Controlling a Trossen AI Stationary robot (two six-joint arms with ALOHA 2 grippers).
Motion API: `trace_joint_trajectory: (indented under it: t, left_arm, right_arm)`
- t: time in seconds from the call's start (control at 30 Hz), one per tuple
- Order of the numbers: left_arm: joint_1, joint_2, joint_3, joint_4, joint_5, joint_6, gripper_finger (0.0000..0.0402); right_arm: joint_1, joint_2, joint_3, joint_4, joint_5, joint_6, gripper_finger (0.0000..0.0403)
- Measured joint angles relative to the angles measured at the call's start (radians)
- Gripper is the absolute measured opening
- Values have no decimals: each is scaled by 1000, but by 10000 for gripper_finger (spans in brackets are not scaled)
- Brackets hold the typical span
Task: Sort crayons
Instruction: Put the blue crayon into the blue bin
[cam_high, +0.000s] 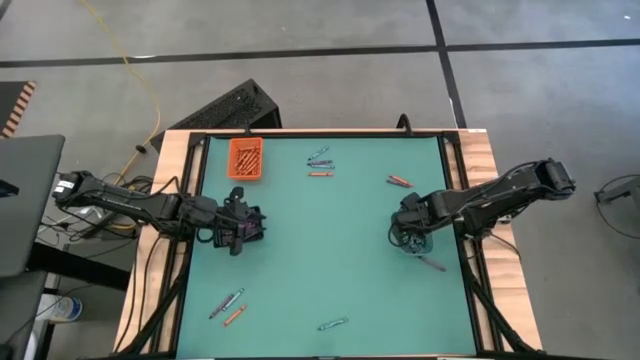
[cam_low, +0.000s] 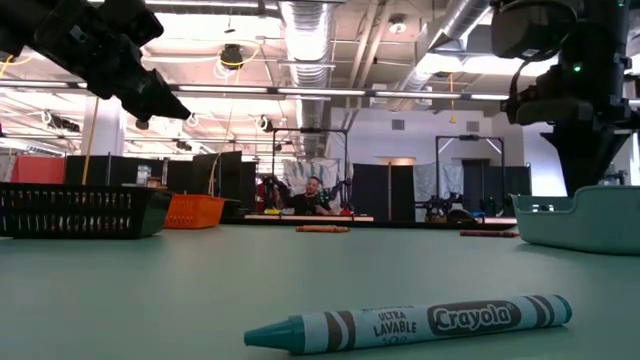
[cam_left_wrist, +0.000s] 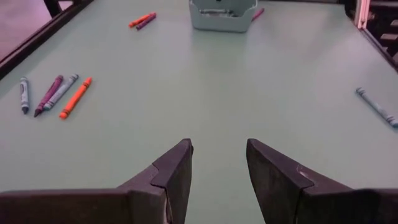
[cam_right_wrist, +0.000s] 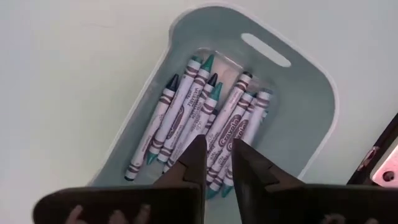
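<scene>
A pale clear tray (cam_right_wrist: 314, 81) near the table's right edge holds several blue and teal crayons (cam_right_wrist: 186, 118) lying flat on its floor. My right gripper (cam_right_wrist: 219, 158) hangs just above them, pointing down, its fingers slightly open with nothing between them; in the high view it (cam_high: 410, 238) covers the tray. My left gripper (cam_left_wrist: 219, 165) stands open and bare above the table's left side (cam_high: 245, 225). Loose crayons lie on the green mat: a group at the far middle (cam_high: 318, 158), two (cam_high: 400, 181) beyond the clear tray, one (cam_high: 432, 263) beside it, some at the near left (cam_high: 230, 308), and a teal one (cam_low: 410, 322) at the near edge.
An orange tray (cam_high: 246, 158) with orange crayons stands at the far left. A black mesh tray (cam_low: 70, 210) sits below my left arm. A raised dark frame (cam_high: 455, 200) borders the mat. The mat's middle (cam_high: 320, 240) lies bare between the arms.
</scene>
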Motion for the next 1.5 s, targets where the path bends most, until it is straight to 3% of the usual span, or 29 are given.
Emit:
trace_joint_trajectory:
  t: [0.2, 0.33, 0.47, 0.6, 0.87, 1.0, 1.23, 1.33, 1.5]
  left_arm:
    - [0, 0, 0, 54, 0, -8, 141]
    - [0, 0, 0, 48, 22, -69, 141]
    - [-10, 5, 106, -195, 125, -193, 137]
    - [-104, 50, 280, -430, 138, -312, 123]
    - [-392, 309, 459, -500, 154, -603, 99]
    - [-497, 477, 495, -518, 184, -757, 98]
    - [-551, 687, 510, -618, 233, -978, 98]
    - [-551, 749, 509, -631, 285, -957, 98]
    - [-535, 814, 509, -627, 271, -884, 98]
  right_arm:
    - [7, -2, 62, -52, 4, -76, 78]
    - [57, -5, 115, -32, 162, -88, 79]
    - [122, -6, 121, 114, 376, -198, 79]
    - [174, 3, 121, 296, 496, -282, 79]
    - [276, 3, 70, 698, 526, -517, 79]
    - [324, 3, 49, 784, 538, -573, 79]
    - [377, 3, 49, 794, 612, -570, 79]
    - [375, 3, 49, 794, 623, -569, 79]
    - [357, 3, 49, 793, 628, -567, 79]
